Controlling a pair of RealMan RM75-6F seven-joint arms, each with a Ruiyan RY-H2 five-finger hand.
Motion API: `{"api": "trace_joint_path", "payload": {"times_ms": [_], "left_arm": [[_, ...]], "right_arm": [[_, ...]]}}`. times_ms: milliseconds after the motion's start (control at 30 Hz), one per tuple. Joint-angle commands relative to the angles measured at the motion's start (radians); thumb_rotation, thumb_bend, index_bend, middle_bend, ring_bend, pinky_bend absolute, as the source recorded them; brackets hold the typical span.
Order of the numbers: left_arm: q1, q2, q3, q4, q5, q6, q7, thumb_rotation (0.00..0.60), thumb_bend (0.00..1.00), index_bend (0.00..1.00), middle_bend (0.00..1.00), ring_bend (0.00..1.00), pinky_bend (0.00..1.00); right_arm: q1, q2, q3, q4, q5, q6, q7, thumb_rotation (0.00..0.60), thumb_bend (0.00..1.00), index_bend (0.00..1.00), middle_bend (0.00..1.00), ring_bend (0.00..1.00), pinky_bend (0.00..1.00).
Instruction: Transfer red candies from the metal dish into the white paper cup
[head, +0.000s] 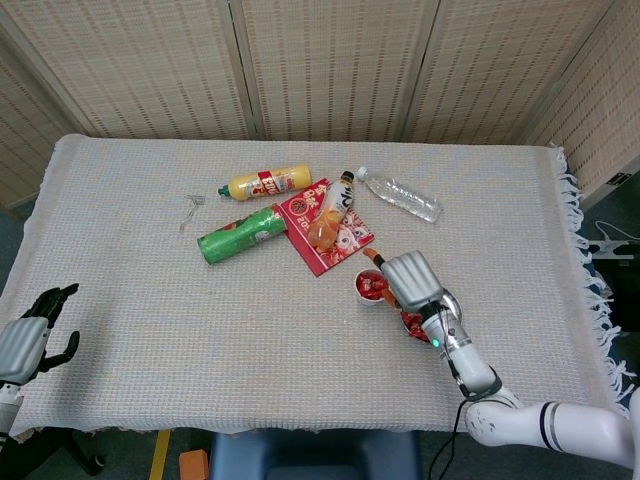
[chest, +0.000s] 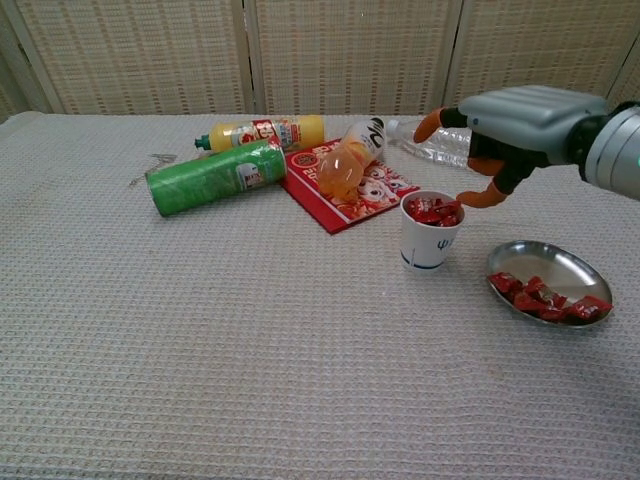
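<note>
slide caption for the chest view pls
Right hand hovers open above the candy-filled white paper cup; more red candies remain in the metal dish.

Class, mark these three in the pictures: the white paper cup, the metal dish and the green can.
white paper cup (chest: 428, 245), chest view, on its front wall.
metal dish (chest: 560, 262), chest view, on its bare inner surface.
green can (chest: 205, 178), chest view, on its side.

On the counter (chest: 200, 330) lay a green can (chest: 215, 176), yellow bottle (chest: 262, 132), red packet (chest: 355, 195) and clear bottle (head: 400, 194).
</note>
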Motion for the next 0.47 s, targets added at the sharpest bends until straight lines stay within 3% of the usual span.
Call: {"api": "trace_joint_path", "payload": {"times_ms": [33,100,200,233,367,467], "left_arm": [[0.010,-0.001,0.001,-0.006,0.016,0.028,0.004,0.600,0.51,0.02,0.10,0.06,0.29],[0.017,-0.008,-0.002,-0.007,0.030,0.060,0.013,0.600,0.51,0.01,0.08,0.06,0.29],[0.035,-0.036,-0.006,0.009,0.070,0.141,0.037,0.600,0.50,0.00,0.03,0.02,0.27],[0.040,-0.045,-0.007,0.018,0.080,0.161,0.043,0.600,0.49,0.00,0.02,0.01,0.26],[0.058,-0.070,-0.009,0.042,0.102,0.220,0.065,0.600,0.47,0.00,0.00,0.00,0.20],[0.070,-0.072,-0.007,0.039,0.111,0.247,0.085,0.600,0.46,0.00,0.00,0.00,0.19]], "right_arm": [[-0.177,0.060,-0.117,-0.018,-0.171,0.241,0.030,0.600,0.24,0.04,0.49,0.44,0.86],[-0.263,0.068,-0.164,-0.010,-0.183,0.346,-0.005,0.600,0.24,0.00,0.27,0.21,0.62],[-0.410,0.047,-0.224,0.050,-0.198,0.504,0.005,0.600,0.24,0.00,0.11,0.04,0.33],[-0.439,0.041,-0.232,0.071,-0.208,0.532,0.029,0.600,0.24,0.00,0.08,0.01,0.25],[-0.518,0.045,-0.241,0.119,-0.226,0.583,0.112,0.600,0.24,0.00,0.04,0.00,0.06],[-0.538,0.089,-0.231,0.089,-0.240,0.586,0.151,0.600,0.24,0.00,0.02,0.00,0.01]]}}
